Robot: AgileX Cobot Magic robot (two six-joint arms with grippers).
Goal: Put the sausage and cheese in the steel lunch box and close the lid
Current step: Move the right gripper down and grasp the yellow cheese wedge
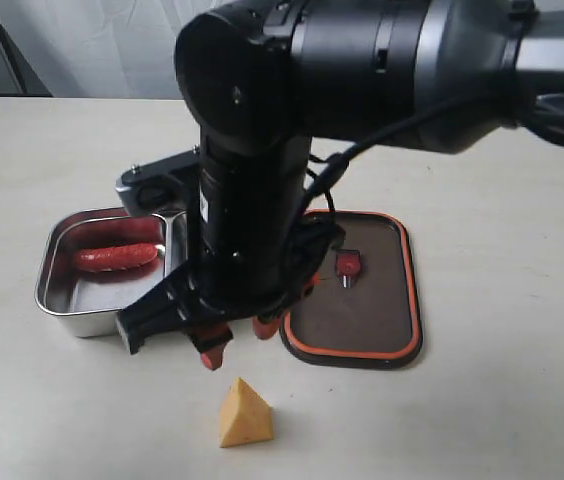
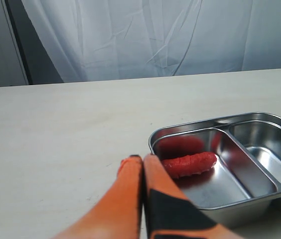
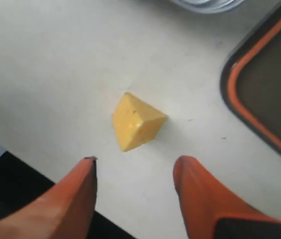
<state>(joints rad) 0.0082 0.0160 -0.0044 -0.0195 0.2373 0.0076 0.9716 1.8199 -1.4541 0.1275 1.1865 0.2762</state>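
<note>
The red sausage (image 1: 115, 256) (image 2: 189, 164) lies in the larger compartment of the steel lunch box (image 1: 54, 262) (image 2: 153, 141); the smaller compartment holds nothing. The yellow cheese wedge (image 1: 245, 413) (image 3: 136, 122) rests on the table in front of the box. My right gripper (image 1: 239, 340) (image 3: 137, 162) hangs open well above the table, between the box and the cheese, fingers apart and empty. The dark lid (image 1: 362, 290) (image 3: 270, 89) lies flat, orange seal up, to the right of the box. My left gripper (image 2: 143, 159) is shut and empty, high above the table, short of the box.
The right arm's black body (image 1: 247, 150) covers the middle of the exterior view and hides the box's right part. A grey metal part (image 1: 152, 180) shows behind the box. The table's near edge (image 3: 11, 179) shows behind the right gripper's fingers in the right wrist view. White curtain at the back.
</note>
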